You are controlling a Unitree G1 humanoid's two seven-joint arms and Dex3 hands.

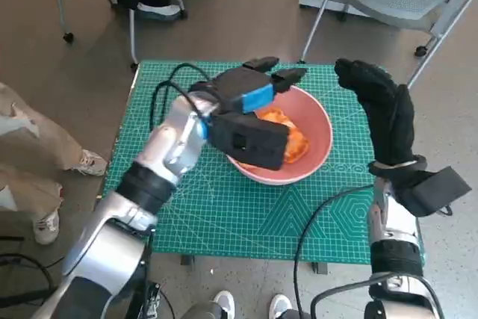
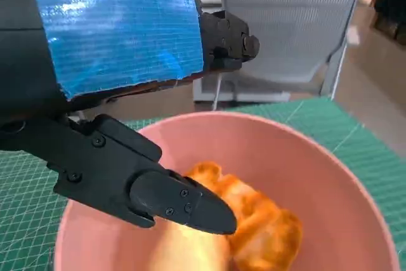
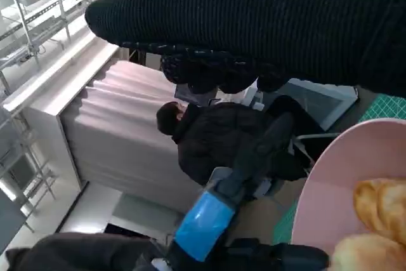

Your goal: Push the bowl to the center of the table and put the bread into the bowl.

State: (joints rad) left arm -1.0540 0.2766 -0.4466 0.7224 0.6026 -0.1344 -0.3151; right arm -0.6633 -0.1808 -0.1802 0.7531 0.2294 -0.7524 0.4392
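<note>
the bread [image 1: 287, 138] lies soft and light in the bowl [image 1: 317, 121], left hand [image 1: 250, 106] above it, fingers [image 2: 184, 204] apart and empty; right hand [image 1: 377, 106] curled beside the rim, empty.

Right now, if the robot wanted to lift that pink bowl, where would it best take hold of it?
Probably by the rim of the pink bowl on the side nearest the right hand: that edge is bare and thin enough to pinch. The left hand hangs over the other side, and the bread fills the middle.

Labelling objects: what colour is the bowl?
Pink; the bowl shows best in the head view.
</note>
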